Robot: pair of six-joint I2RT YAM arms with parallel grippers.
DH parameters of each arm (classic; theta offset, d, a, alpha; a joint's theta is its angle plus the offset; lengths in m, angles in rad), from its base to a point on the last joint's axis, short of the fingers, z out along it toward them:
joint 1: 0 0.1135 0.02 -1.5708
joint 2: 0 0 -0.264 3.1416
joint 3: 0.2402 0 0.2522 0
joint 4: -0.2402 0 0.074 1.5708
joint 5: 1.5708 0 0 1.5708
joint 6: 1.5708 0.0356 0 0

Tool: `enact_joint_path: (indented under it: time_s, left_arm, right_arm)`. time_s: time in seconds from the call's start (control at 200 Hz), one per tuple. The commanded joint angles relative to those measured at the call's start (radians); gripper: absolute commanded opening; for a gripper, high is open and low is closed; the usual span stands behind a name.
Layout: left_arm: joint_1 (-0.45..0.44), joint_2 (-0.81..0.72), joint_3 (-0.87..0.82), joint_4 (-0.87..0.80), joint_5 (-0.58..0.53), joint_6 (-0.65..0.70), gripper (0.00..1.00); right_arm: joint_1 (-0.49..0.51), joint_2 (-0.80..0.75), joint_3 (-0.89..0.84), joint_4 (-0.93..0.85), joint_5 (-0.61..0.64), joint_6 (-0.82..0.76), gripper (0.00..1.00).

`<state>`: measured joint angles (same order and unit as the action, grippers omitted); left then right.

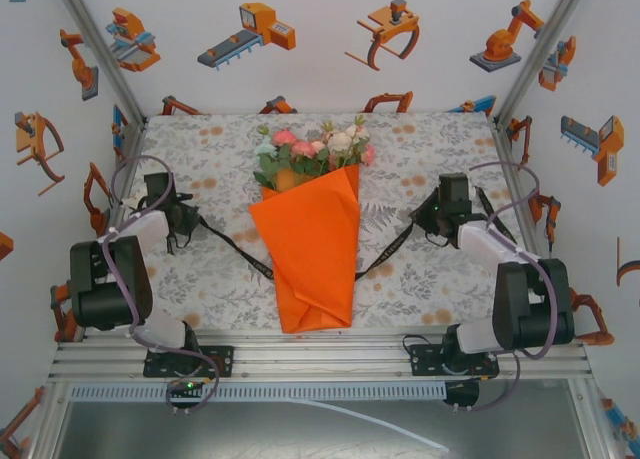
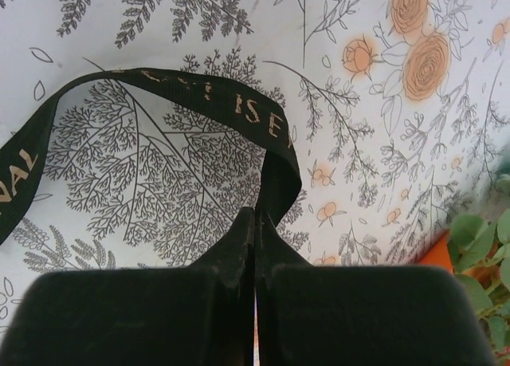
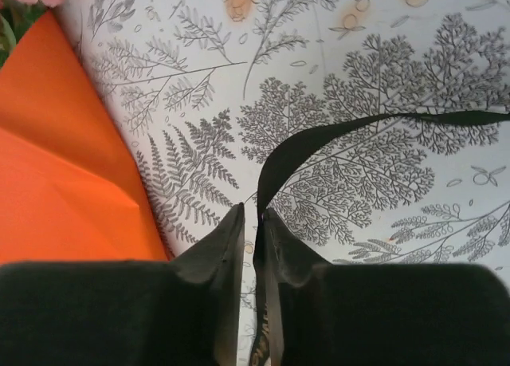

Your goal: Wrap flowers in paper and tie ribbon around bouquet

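Sitting on the counter (image 1: 440, 279), the bouquet (image 1: 305, 239) has ribbon (image 2: 239, 104) trailing out left and right; left jaws are clamped on one end, right jaws slightly parted around the other.

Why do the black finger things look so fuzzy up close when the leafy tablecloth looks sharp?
Left wrist view: the left gripper sits too near the lens, so it looks dark and soft, while the ribbon lettering reads fairly sharp. Right wrist view: same thing, a fuzzy right gripper over crisp ferns on the tablecloth. Top view: even light, only faint shadows.
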<state>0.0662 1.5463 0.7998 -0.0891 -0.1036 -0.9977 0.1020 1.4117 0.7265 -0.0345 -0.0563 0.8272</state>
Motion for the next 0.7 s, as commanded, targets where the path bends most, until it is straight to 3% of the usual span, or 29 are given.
enact_joint_path:
  time_s: [0.0, 0.04, 0.11, 0.15, 0.365, 0.526, 0.696]
  left_arm:
    - [0.004, -0.101, -0.003, 0.004, -0.027, 0.07, 0.09]
    - [0.006, -0.133, 0.002, -0.016, -0.053, 0.082, 0.16]
    - [0.008, -0.179, 0.02, -0.051, -0.053, 0.1, 0.41]
    - [0.007, -0.204, 0.027, -0.071, -0.032, 0.103, 0.46]
    - [-0.016, -0.395, 0.035, -0.219, 0.006, 0.147, 0.54]
    - [-0.039, -0.441, 0.068, -0.363, 0.012, 0.276, 0.58]
    - [-0.039, -0.436, 0.082, -0.405, -0.008, 0.347, 0.59]
  right_arm:
    - [-0.043, -0.043, 0.022, -0.08, 0.045, -0.043, 0.4]
    - [-0.071, -0.061, 0.026, -0.095, 0.058, -0.042, 0.44]
    - [-0.127, -0.083, 0.038, -0.128, 0.086, -0.039, 0.5]
    - [-0.165, -0.086, 0.055, -0.154, 0.099, -0.038, 0.51]
    - [-0.332, 0.03, 0.177, -0.232, 0.107, -0.058, 0.53]
    - [-0.368, 0.217, 0.323, -0.241, 0.07, -0.121, 0.52]
    - [-0.386, 0.368, 0.445, -0.242, 0.066, -0.15, 0.51]
